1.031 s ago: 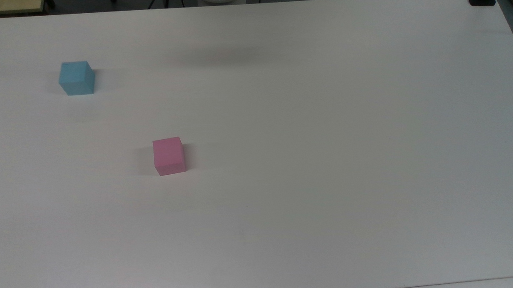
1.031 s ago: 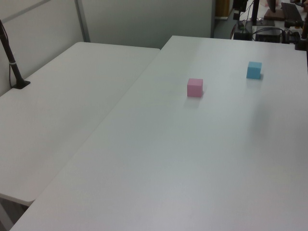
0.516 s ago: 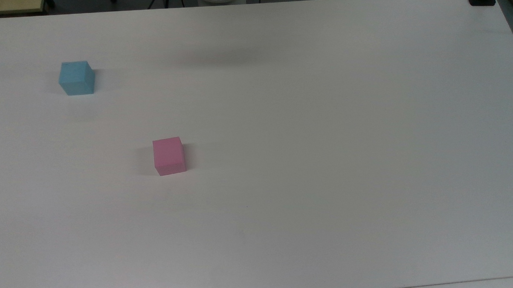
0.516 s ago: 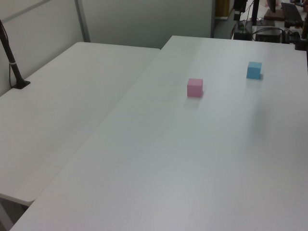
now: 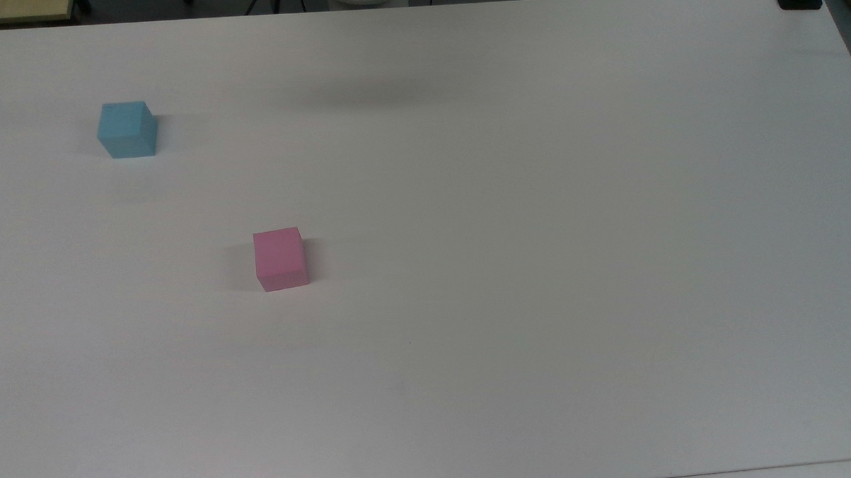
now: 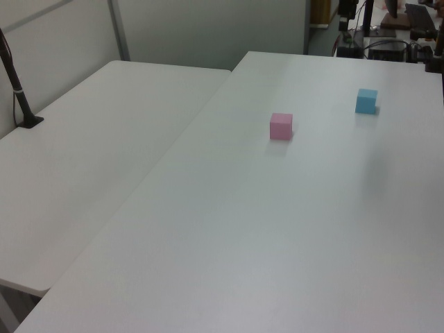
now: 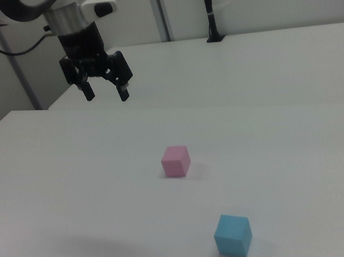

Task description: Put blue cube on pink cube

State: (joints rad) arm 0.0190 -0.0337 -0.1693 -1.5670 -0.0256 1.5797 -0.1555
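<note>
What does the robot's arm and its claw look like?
In the right view, the arm is smooth and white with rounded black bands at its joints. A dark cylinder leads down to the gripper, which is black, with two chunky black fingers.

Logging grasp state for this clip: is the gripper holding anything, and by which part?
Nothing. The gripper hangs open above the table; both cubes sit untouched.
</note>
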